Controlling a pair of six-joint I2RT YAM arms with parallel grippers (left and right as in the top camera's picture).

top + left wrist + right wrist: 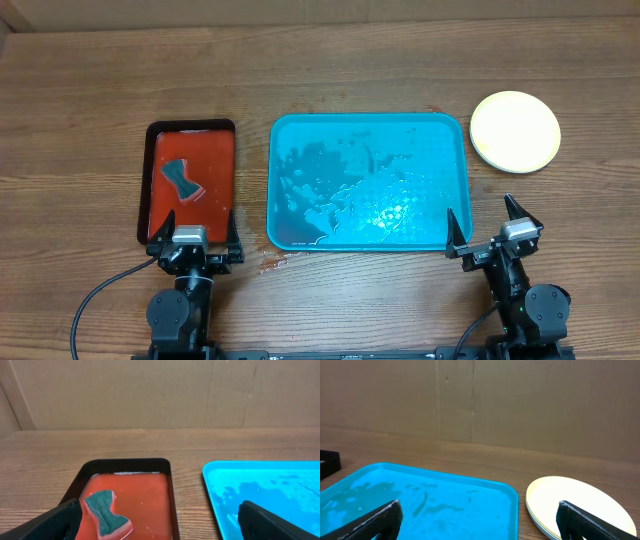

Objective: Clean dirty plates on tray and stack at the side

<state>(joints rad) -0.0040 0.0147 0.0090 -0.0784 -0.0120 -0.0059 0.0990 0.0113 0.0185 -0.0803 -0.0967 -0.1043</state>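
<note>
The turquoise tray (pixel 455 180) lies mid-table, wet and with no plates on it; it also shows in the left wrist view (pixel 260 485) and the right wrist view (pixel 420 495). The plates (pixel 515 131) sit in a stack on the table right of the tray, a pale yellow one on top; the stack shows in the right wrist view (pixel 570 500). My left gripper (pixel 195 232) is open and empty at the near end of the black tray. My right gripper (pixel 490 225) is open and empty near the turquoise tray's near right corner.
A black tray with red liquid (pixel 225 170) lies left of the turquoise tray and holds a green-topped sponge (pixel 181 179), also seen in the left wrist view (pixel 105 512). Small wet spots (pixel 270 262) lie on the wood. A cardboard wall (pixel 150 390) stands behind the table.
</note>
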